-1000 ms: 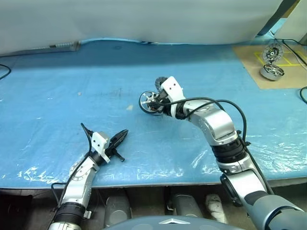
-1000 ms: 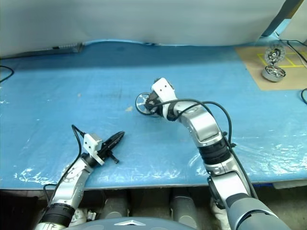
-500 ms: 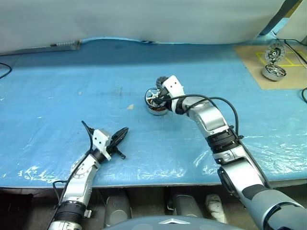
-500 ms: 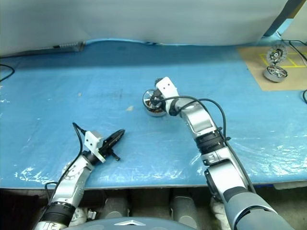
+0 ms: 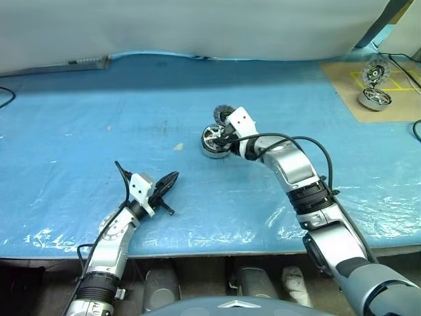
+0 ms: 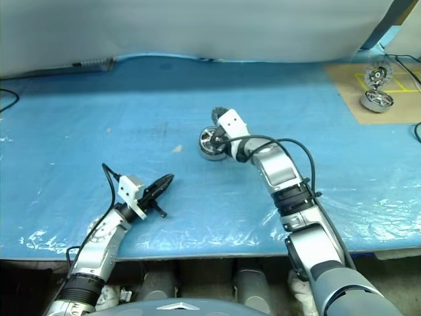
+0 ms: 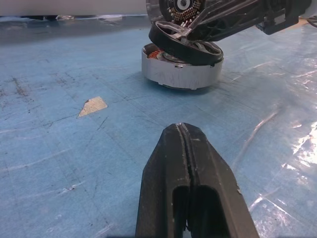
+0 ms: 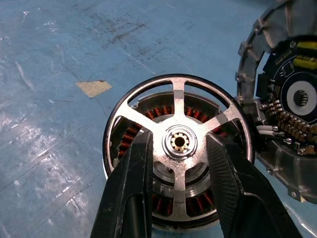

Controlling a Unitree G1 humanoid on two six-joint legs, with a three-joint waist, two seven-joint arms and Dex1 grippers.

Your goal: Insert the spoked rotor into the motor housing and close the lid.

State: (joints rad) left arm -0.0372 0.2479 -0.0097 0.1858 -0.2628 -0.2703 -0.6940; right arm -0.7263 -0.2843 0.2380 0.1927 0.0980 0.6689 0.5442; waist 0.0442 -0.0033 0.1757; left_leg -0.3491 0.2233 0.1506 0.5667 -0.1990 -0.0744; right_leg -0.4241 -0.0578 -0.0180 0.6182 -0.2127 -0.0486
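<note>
My right gripper [image 8: 179, 141] is shut on the spoked rotor [image 8: 174, 115], one finger through a spoke gap on each side of the silver hub. The dark-rimmed rotor [image 7: 184, 45] sits tilted on top of the motor housing [image 7: 181, 75], one edge raised. Copper windings show through the spokes. The housing [image 5: 214, 152] stands mid-table. The ribbed lid [image 5: 222, 113] leans on edge just behind it, its inner side [image 8: 290, 101] facing the rotor. My left gripper [image 5: 168, 180] is shut and empty, low over the table near the front, well apart from the housing.
A brown cardboard mat [image 5: 348, 79] at the back right carries two more motor parts [image 5: 373, 99]. A small tan scrap [image 5: 177, 147] lies on the blue table cover [image 5: 99, 131] left of the housing. A grey sheet hangs along the far edge.
My right gripper has carried the rotor slightly right and down, and tipped it from nearly upright to lie tilted on the housing. The left gripper has stayed about where it was.
</note>
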